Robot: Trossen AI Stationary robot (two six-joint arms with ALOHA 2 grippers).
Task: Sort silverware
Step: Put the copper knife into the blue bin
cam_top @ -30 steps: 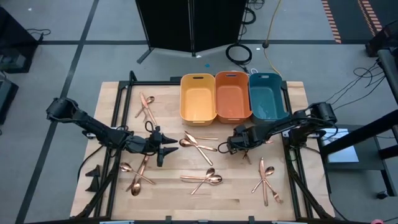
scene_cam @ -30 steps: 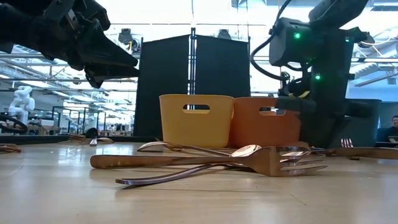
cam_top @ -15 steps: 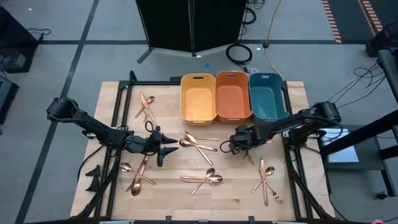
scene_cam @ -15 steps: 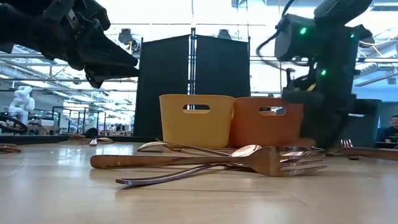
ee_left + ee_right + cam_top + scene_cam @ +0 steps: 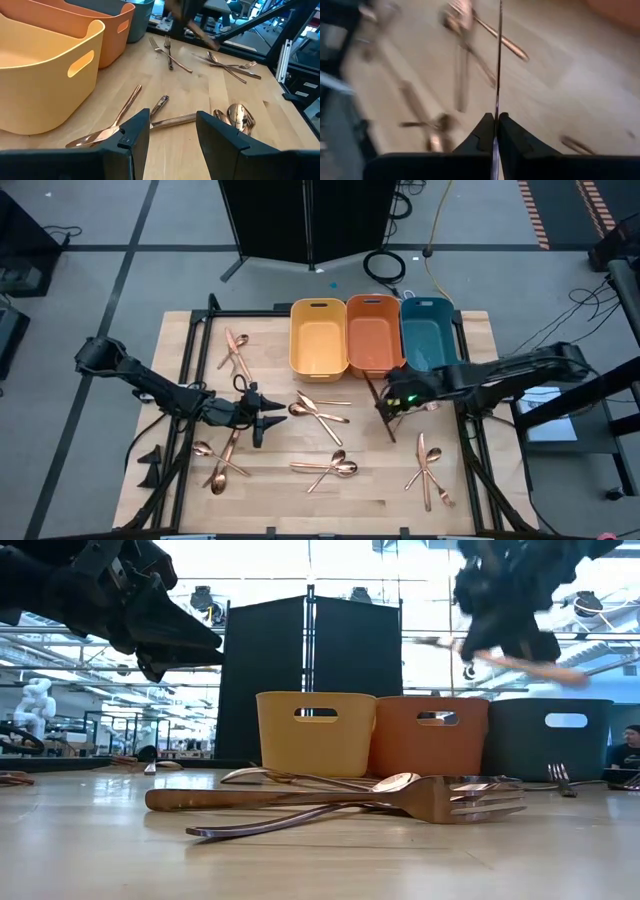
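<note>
Copper silverware lies in loose clusters on the wooden table [image 5: 270, 500]: near the far left [image 5: 235, 352], at the middle [image 5: 320, 410], near the front [image 5: 330, 468], front left [image 5: 222, 460] and front right [image 5: 428, 470]. My right gripper [image 5: 392, 402] hangs high over the table [image 5: 497, 635], in front of the orange bin [image 5: 374, 333], shut on one slender copper piece [image 5: 530, 667]. My left gripper [image 5: 172, 132] is open and hovers left of the middle cluster [image 5: 262, 420], touching nothing. My right gripper pinches the slender copper piece between its two fingers [image 5: 485, 125], part way along its length [image 5: 497, 107], so both ends stick out. The fingers slant down from above and lie across it. The piece is lifted clear, nearly level, seen edge-on in the right wrist view.
Three bins stand side by side at the far edge: yellow [image 5: 318, 338], orange and teal [image 5: 431, 335]. Two spoons and a fork lie close to the low camera [image 5: 400, 795]. Black frame rails run along the table's left [image 5: 185, 380] and right [image 5: 468, 450] sides.
My right gripper has risen from table height to well above the bins' rims and shifted slightly toward the far left, taking the slender copper piece up with it. The piece is now clear of the table. The left arm has kept still.
</note>
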